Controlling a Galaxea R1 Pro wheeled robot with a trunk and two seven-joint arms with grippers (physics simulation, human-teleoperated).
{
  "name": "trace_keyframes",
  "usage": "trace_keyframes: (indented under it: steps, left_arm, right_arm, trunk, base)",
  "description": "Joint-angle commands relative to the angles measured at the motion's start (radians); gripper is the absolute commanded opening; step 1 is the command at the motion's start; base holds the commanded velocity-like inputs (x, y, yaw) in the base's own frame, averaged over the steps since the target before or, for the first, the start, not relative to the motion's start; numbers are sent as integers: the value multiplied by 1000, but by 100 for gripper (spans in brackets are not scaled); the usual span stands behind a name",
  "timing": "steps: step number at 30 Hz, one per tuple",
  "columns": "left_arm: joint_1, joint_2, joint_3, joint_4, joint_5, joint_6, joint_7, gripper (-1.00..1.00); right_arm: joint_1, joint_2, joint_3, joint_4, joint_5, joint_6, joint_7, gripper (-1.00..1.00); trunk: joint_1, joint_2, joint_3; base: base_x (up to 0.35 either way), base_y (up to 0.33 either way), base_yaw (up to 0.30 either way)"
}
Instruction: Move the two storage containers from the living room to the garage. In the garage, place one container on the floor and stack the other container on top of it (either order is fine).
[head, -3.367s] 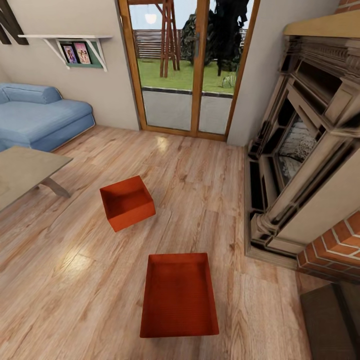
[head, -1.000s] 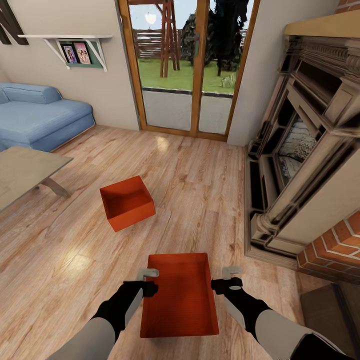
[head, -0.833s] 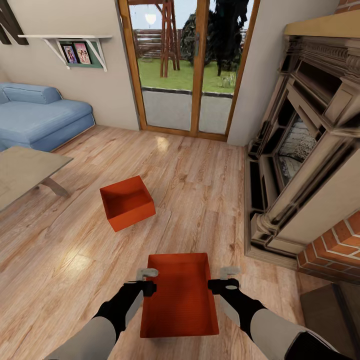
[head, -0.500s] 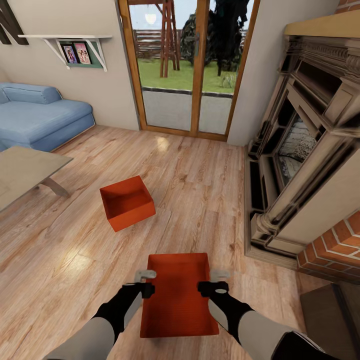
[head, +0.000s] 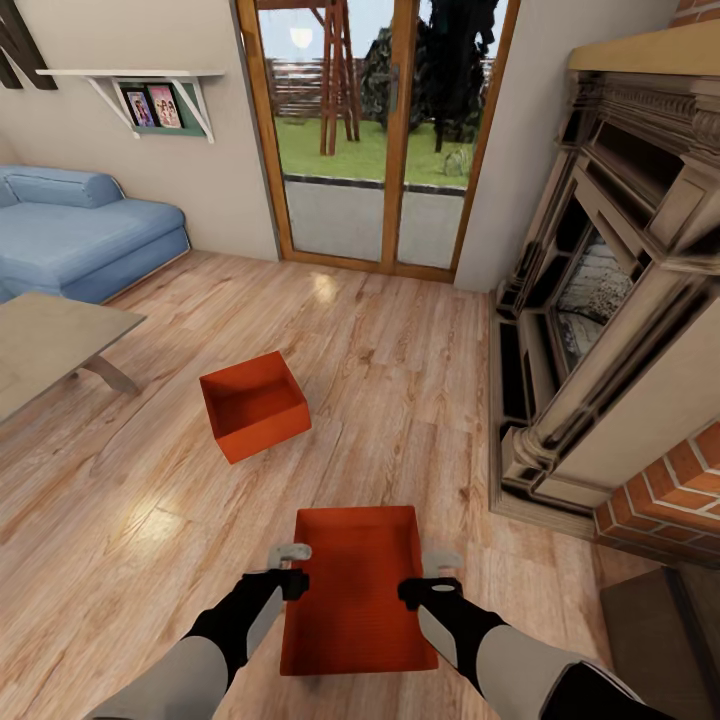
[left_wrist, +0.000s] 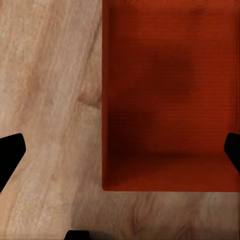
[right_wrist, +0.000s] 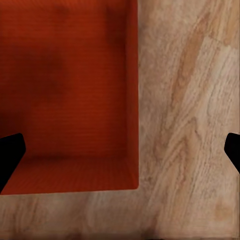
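You are set to lift the near storage container (head: 358, 588), which sits flat on the light wood floor (head: 420, 380) of the living room, right in front of you, while the far storage container (head: 253, 404) waits nearer the grey table (head: 45, 345), well apart from the first. Your left gripper (head: 291, 566) hangs over the bin's left wall and your right gripper (head: 432, 575) over its right wall. In both wrist views the fingers are spread wide, each pair straddling a side wall with one dark tip over the bin's inside and the other over bare planks. Nothing is held yet. Keep each wall midway between its tips before you descend; in the right wrist view the wall looks roughly centred, and the left looks much the same. How high the tips stand above the rim is hard to judge from these angles, so lower slowly. Bring both arms down together, close on the walls at matching points along their length, and lift evenly so the bin stays level. Mind the fireplace (head: 610, 280) on your right when you turn away.
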Motion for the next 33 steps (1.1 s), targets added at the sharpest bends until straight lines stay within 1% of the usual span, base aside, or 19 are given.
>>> trace_keyframes:
  steps: [1,5,7,11,23,28,31,33]
  left_arm:
    - [0,0,-2,-2,9,5,5,100]
    - [0,1,-2,-5,17,4,4,100]
    - [0,1,-2,-7,19,3,3,100]
    - [0,1,-2,-11,18,2,3,100]
    - [0,-3,-2,-8,14,4,8,100]
    - [0,-8,0,-9,17,10,6,100]
    - [0,-3,1,-9,15,12,5,100]
    - [0,-2,1,-9,15,13,5,100]
  right_arm:
    - [0,-1,8,-2,-4,9,-6,100]
    - [0,-2,8,-2,-3,1,-6,100]
    - [0,-3,8,-2,1,-21,-6,100]
    - [0,-5,10,-3,6,-29,-6,100]
    - [0,-5,16,-12,12,-27,-6,100]
    - [0,-5,16,-12,11,-25,-6,100]
    - [0,-5,16,-12,11,-24,-6,100]
    - [0,-6,16,-12,11,-24,-6,100]
  trunk:
    - [0,0,-1]
    - [0,0,-1]
    - [0,0,-1]
    - [0,0,-1]
    - [0,0,-1]
    - [0,0,-1]
    - [0,0,-1]
    - [8,-14,-7]
  base:
    - [0,0,0]
    - [0,0,0]
    - [0,0,0]
    - [0,0,0]
    - [0,0,0]
    - [0,0,0]
    - [0,0,0]
    - [0,0,0]
